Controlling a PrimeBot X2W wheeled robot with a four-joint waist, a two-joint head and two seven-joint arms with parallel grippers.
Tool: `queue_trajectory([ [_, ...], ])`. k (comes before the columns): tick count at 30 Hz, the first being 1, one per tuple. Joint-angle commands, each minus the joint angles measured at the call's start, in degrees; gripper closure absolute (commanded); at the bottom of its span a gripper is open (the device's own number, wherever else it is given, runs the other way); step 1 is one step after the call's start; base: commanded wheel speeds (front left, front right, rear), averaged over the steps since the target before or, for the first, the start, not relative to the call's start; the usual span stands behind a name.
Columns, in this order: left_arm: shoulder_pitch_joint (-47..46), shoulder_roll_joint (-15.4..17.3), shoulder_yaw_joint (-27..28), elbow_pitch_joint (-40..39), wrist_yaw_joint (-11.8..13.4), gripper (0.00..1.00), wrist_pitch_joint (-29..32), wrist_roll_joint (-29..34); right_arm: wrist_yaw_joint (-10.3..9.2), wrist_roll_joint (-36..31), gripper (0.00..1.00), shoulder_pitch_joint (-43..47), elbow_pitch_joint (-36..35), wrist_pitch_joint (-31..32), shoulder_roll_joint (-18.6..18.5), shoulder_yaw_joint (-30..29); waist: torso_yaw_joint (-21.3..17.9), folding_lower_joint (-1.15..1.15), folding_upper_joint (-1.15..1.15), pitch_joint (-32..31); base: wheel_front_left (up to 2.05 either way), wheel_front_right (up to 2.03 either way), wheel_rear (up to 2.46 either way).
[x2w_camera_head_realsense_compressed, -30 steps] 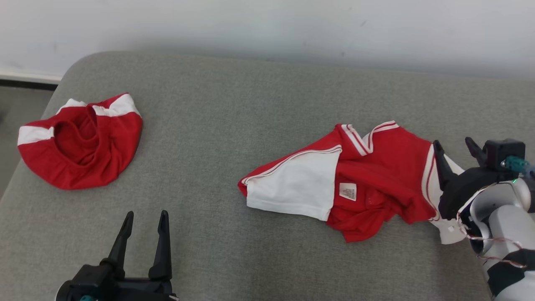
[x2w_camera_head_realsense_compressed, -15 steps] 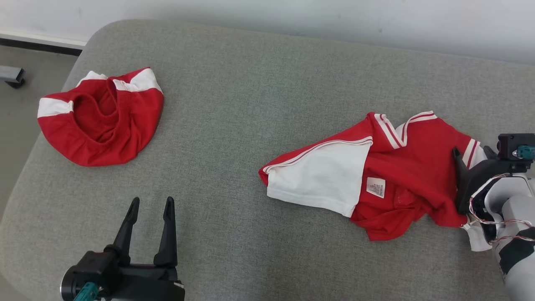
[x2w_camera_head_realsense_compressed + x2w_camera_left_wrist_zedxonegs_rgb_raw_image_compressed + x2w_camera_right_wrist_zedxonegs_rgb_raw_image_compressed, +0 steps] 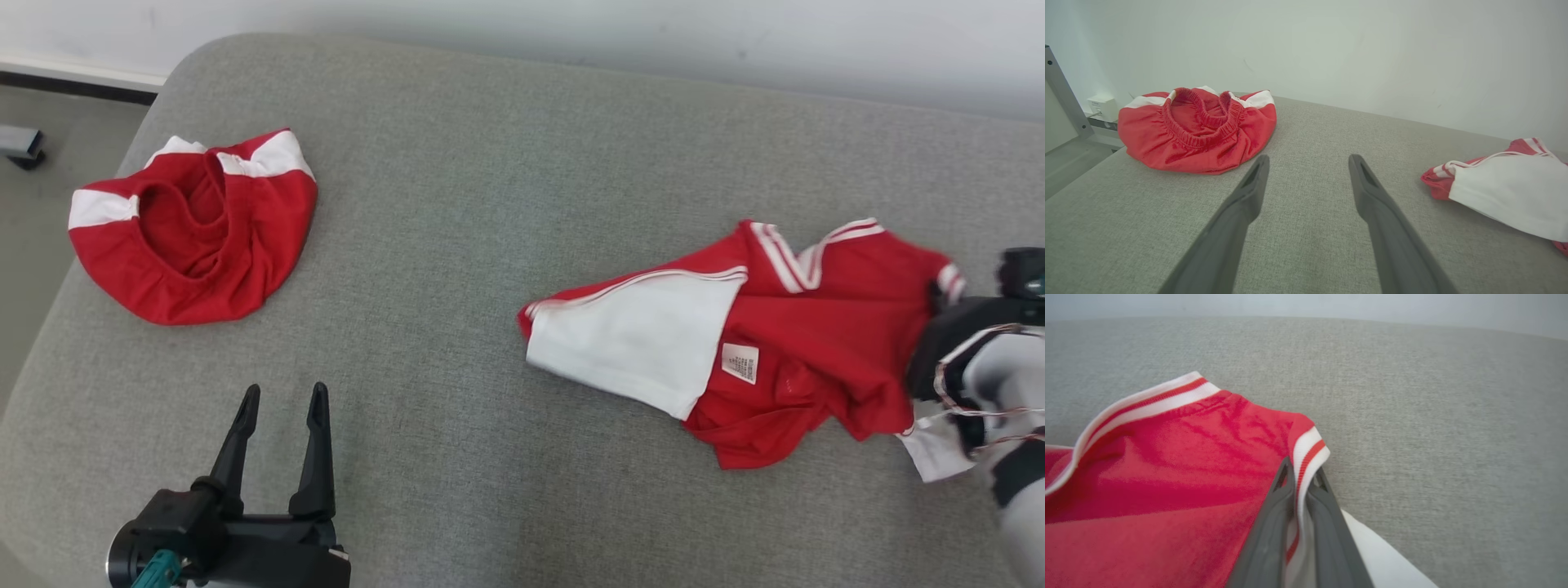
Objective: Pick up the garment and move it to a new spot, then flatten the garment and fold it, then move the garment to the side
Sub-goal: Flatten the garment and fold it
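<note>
The garment (image 3: 816, 327) is a crumpled red shirt with white panels and striped trim, lying at the right of the grey cushion (image 3: 490, 204). My right gripper (image 3: 939, 290) is at the garment's right edge. In the right wrist view the garment (image 3: 1188, 477) has its striped sleeve cuff pinched in my right gripper (image 3: 1300, 473), which is shut on it. My left gripper (image 3: 282, 400) stands open over bare cushion at the lower left, well away from the shirt. The left wrist view shows my left gripper (image 3: 1308, 161) with nothing in it and the garment (image 3: 1502, 192) off to the right.
A second red and white piece, elastic-waisted shorts (image 3: 196, 245), lies bunched at the cushion's far left and also appears as shorts (image 3: 1196, 130) ahead of the left fingers. The cushion's rounded left edge drops to the floor (image 3: 33, 188). A pale wall runs behind.
My right gripper has shut on the shirt's striped sleeve cuff and drawn that edge slightly to the right. The head camera shifted early on. The left gripper has stayed open.
</note>
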Motion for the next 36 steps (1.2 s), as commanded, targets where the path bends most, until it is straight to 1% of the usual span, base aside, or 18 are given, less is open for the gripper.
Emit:
queue_trajectory([
  [1,0.1,0.2,0.5,0.0,0.0,0.00,-0.2,0.1,-0.20,0.9,1.00,-0.4,0.2,-1.7,-1.9,-0.7,-0.6,0.00,-0.01,-0.6,0.00,0.00,0.00],
  [5,1.5,0.0,1.1,-0.3,0.0,0.00,-0.2,0.8,-0.19,1.4,1.00,-2.5,-0.6,-6.3,-6.0,-1.3,-1.9,0.00,-0.01,-2.3,0.00,0.00,0.00],
  [12,3.1,-0.2,1.2,0.1,0.0,0.00,-0.2,0.9,-0.19,0.6,1.00,-6.6,-3.2,-9.2,-11.6,-0.3,-3.5,0.00,-0.01,-5.6,0.00,0.00,0.00],
  [14,3.2,-0.2,1.2,0.1,0.0,0.00,-0.2,0.9,-0.18,0.1,1.00,-7.9,-4.5,-9.6,-12.5,0.4,-3.9,0.00,-0.01,-6.5,0.00,0.00,0.00],
  [18,4.0,-0.3,1.5,0.1,0.0,0.00,-0.2,0.9,-0.18,-0.3,1.00,-9.5,-6.8,-9.7,-12.7,1.8,-4.3,0.00,-0.01,-7.7,0.00,0.00,0.00],
  [23,4.9,-0.6,1.8,0.1,0.0,0.00,-0.2,0.9,-0.18,-1.4,1.00,-10.6,-12.1,-9.9,-10.7,4.8,-4.4,0.00,-0.01,-9.6,0.00,0.00,0.00],
  [27,5.6,-0.7,2.0,0.0,0.0,0.00,-0.2,0.6,-0.18,-0.5,1.00,-8.0,-17.7,-9.8,-6.9,8.1,-4.0,0.00,-0.01,-10.7,0.00,0.00,0.00],
  [30,6.3,-0.8,2.4,0.0,0.0,0.00,-0.2,0.5,-0.18,0.3,1.00,-4.6,-22.3,-9.8,-3.9,10.6,-3.4,0.00,-0.01,-11.5,0.00,0.00,0.00],
  [36,7.2,-1.0,2.7,0.0,0.0,0.00,-0.2,0.5,-0.18,1.4,1.00,5.2,-31.4,-9.6,3.0,14.2,-1.9,0.00,-0.01,-12.1,0.00,0.00,0.00],
])
